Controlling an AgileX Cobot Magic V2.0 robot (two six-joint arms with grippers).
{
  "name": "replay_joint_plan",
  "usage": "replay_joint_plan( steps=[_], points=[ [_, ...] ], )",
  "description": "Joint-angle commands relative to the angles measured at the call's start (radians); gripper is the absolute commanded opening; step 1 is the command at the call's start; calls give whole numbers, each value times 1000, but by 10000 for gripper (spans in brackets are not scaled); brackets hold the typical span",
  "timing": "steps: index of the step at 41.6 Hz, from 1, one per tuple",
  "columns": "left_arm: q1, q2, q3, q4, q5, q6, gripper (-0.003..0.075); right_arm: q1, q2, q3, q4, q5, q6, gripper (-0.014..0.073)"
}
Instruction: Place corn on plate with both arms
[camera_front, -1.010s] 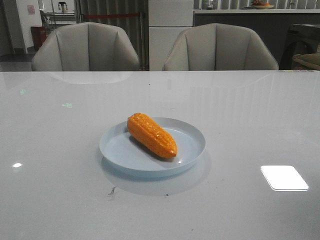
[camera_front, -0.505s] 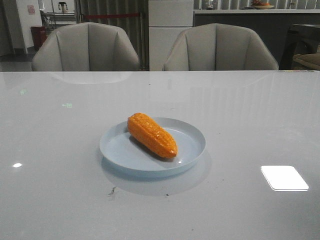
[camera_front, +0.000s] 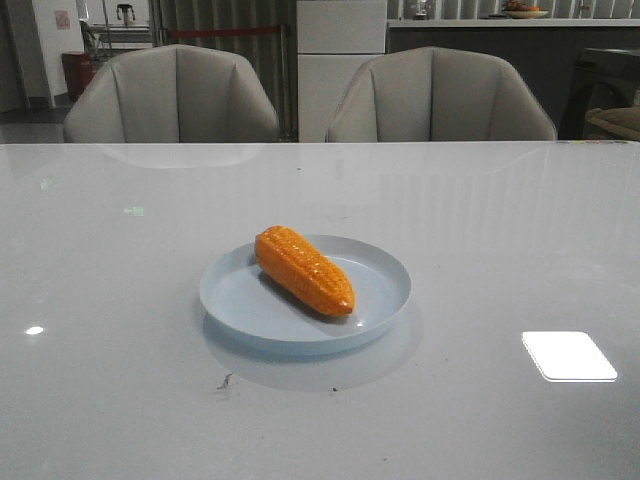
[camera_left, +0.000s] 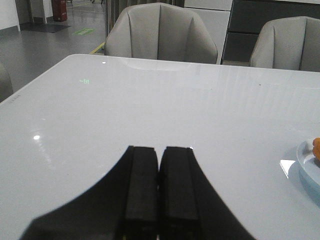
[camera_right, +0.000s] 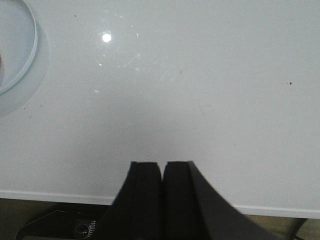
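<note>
The orange-yellow corn (camera_front: 304, 270) lies diagonally on the pale-blue plate (camera_front: 380, 295) at the middle of the white table. No arm shows in the front view. My left gripper (camera_left: 159, 148) is shut and empty, above bare table well to the left of the plate, whose rim (camera_left: 306, 162) and a sliver of corn (camera_left: 317, 149) show at the edge of the left wrist view. My right gripper (camera_right: 162, 163) is shut and empty over the table's near edge; the plate's rim (camera_right: 31, 50) shows in a corner of its view.
Two grey chairs (camera_front: 172, 95) (camera_front: 440, 95) stand behind the table's far edge. A bright light reflection (camera_front: 568, 355) lies on the table at the front right. The table's near edge (camera_right: 260, 210) runs just under the right gripper.
</note>
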Motion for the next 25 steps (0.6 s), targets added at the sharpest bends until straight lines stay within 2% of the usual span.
replay_joint_plan(
  steps=[1, 25],
  points=[
    [1, -20, 36, -11, -76, -11, 92, -7, -9, -23, 2, -52, -2, 49],
    [1, -18, 36, -11, -76, -11, 92, -7, -10, -23, 2, -40, -2, 49]
  ],
)
